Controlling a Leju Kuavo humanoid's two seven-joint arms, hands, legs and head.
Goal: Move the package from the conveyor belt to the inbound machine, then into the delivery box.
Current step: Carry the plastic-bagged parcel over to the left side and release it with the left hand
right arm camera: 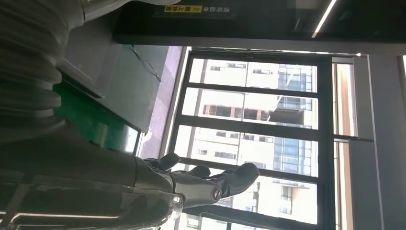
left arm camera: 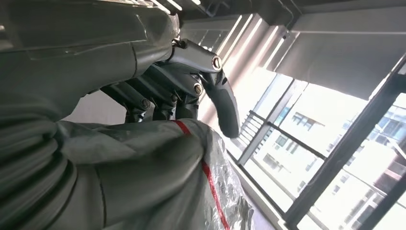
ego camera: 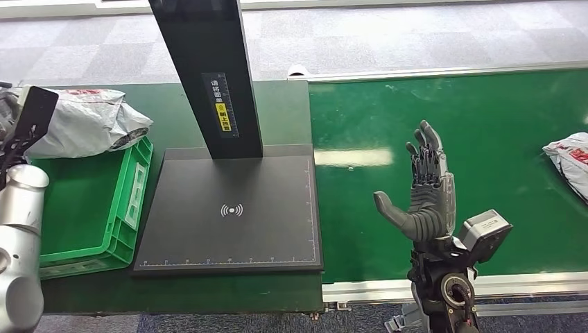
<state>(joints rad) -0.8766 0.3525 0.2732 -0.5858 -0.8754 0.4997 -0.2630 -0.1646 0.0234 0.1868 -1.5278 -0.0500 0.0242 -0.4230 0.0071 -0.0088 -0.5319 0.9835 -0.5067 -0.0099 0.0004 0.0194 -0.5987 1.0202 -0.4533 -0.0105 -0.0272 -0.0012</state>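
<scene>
The green conveyor belt (ego camera: 485, 139) runs across the right side, and a second grey bag (ego camera: 570, 161) lies at its far right edge, waiting. Left of the belt sits the inbound machine (ego camera: 232, 208), a flat black scanning plate with a dark post rising behind it; the plate is bare. Left again stands the green delivery box (ego camera: 128, 201), tucked just beside the plate.

The package (ego camera: 87, 123), a crumpled grey plastic mailer with red print, hangs above the far end of the box. The left robot hand (left arm camera: 191, 91) is letting go of it: in the wrist view the dark fingers (left arm camera: 225, 103) rest above the bag.

The step in hand looks like the drop into the box. To do it well, the bag should come fully inside the box walls as it is released, since part of it seems to overhang the far rim toward the plate. Releasing it low would keep the slack plastic from catching the rim or sliding out.

The right robot hand (ego camera: 424, 191) hovers over the belt, released, fingers straight and apart, holding nothing.
</scene>
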